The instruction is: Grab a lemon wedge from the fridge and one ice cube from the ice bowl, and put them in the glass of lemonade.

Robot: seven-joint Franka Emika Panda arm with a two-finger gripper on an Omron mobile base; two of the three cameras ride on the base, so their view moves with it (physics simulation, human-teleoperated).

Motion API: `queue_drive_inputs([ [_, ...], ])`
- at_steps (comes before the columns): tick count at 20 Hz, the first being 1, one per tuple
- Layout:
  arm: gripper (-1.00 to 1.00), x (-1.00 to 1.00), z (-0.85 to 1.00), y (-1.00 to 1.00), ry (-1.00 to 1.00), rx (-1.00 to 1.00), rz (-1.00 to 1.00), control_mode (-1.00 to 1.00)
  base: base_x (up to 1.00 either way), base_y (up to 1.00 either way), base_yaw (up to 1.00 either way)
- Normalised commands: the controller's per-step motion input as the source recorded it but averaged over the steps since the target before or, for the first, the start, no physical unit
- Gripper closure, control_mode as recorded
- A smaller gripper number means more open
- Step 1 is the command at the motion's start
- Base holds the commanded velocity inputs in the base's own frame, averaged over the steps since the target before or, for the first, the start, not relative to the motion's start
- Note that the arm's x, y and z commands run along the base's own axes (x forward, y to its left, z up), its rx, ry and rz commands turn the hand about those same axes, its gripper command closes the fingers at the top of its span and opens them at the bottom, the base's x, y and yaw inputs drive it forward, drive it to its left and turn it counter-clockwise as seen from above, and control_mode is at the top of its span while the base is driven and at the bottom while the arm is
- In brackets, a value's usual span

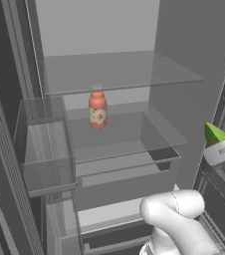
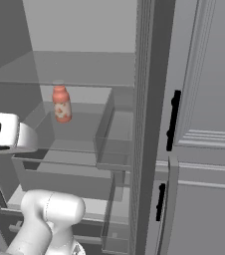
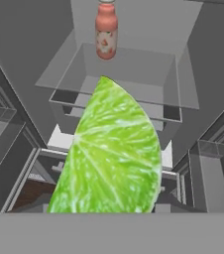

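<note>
A: What was in the fridge (image 1: 184, 35)?

B: It stood open. One pink-labelled bottle (image 1: 97, 109) stood upright on a glass shelf (image 1: 129, 132), toward the back and roughly in the middle. A second glass shelf lay above it, bare. Below the bottle's shelf sat a clear drawer (image 1: 129, 167); I could make out nothing inside it. A clear door bin (image 1: 45, 149) hung at the left in the left base view, with nothing visible in it either.

A: And the wedge?

B: The wedge (image 3: 111, 154) was out of the shelves, at the gripper (image 1: 223, 148). In the hand view it rose large right in front of the camera, cut face toward the lens, its point up toward the bottle. In the left base view its green tip (image 1: 214, 133) stuck up just above the white hand, at the right edge, in front of the fridge's right side.

A: Were the jaws clamped on it?

B: Probably, since the wedge sat right at the hand with nothing under it. But the fingertips were hidden behind the fruit, so I couldn't tell for sure.

A: The arm's pose?

B: The elbow (image 1: 174, 211) bulged low in front of the drawer. The hand was held out about level with the lower shelf, the camera pointing into the fridge. In the right base view the hand (image 2: 7, 132) showed at the left edge.
</note>
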Motion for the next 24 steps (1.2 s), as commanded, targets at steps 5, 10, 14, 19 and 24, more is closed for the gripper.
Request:
queue_drive_inputs([
  [5,1.00,0.00,0.00,0.00,0.00,0.00,0.00,-1.00,0.00,0.00,0.00],
  [10,1.00,-0.12,-0.04,0.00,0.00,0.00,0.00,1.00,-0.50,0.00,0.00],
  [14,1.00,0.00,0.00,0.00,0.00,0.00,0.00,1.00,-1.00,-0.03,0.00],
  [19,1.00,0.00,0.00,0.00,0.00,0.00,0.00,1.00,-1.00,-0.15,0.00],
  [24,1.00,0.00,0.00,0.00,0.00,0.00,0.00,1.00,-1.00,0.00,0.22],
])
